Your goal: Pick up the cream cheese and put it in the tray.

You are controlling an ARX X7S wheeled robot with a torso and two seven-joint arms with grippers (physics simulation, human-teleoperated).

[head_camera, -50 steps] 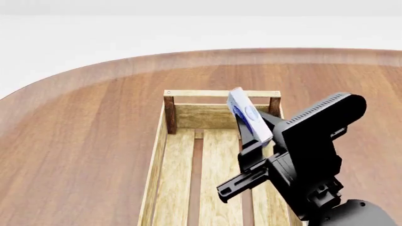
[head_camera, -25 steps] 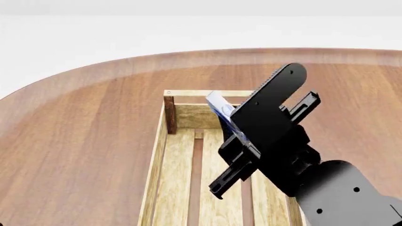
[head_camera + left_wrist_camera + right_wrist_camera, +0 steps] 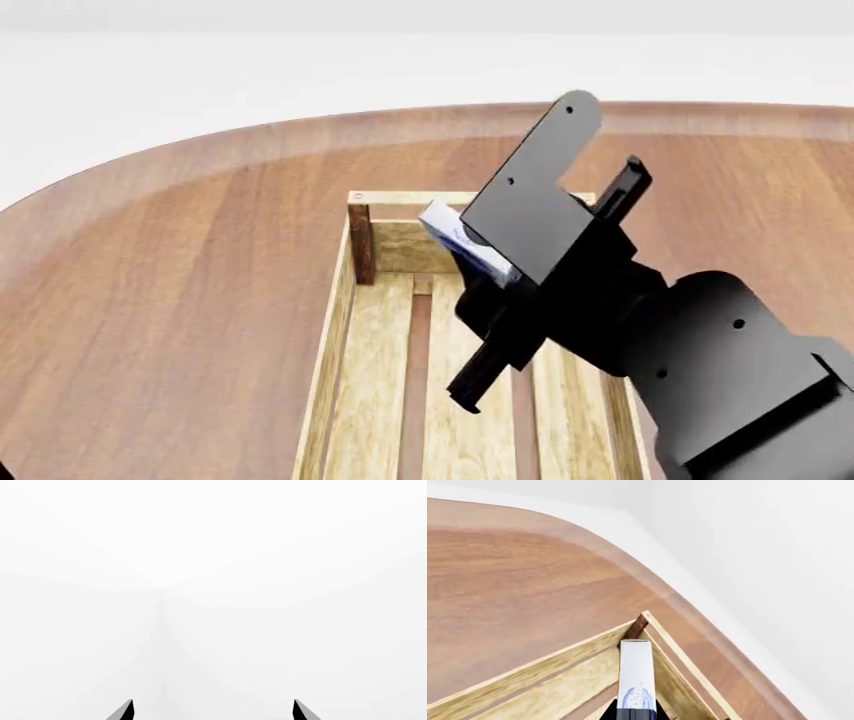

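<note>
The cream cheese (image 3: 451, 236), a small flat white box with a blue logo, hangs tilted above the far end of the tray (image 3: 344, 305), a long crate of light wooden slats with dark corner posts. My right gripper (image 3: 491, 285) is shut on its lower end. The right wrist view shows the cream cheese (image 3: 636, 677) edge-on between the jaws of the right gripper (image 3: 636, 713), over the tray's far corner post (image 3: 636, 626). My left gripper (image 3: 213, 711) is open with nothing between its fingertips, and it faces only blank white.
The tray lies on a round brown wooden table (image 3: 174, 260), whose curved far edge (image 3: 694, 615) borders white floor. My right arm's black body (image 3: 694, 370) hides the far part of the tray's right side.
My right arm has swung left and turned, carrying the cream cheese leftward from the tray's far right corner toward the middle of its far end.
</note>
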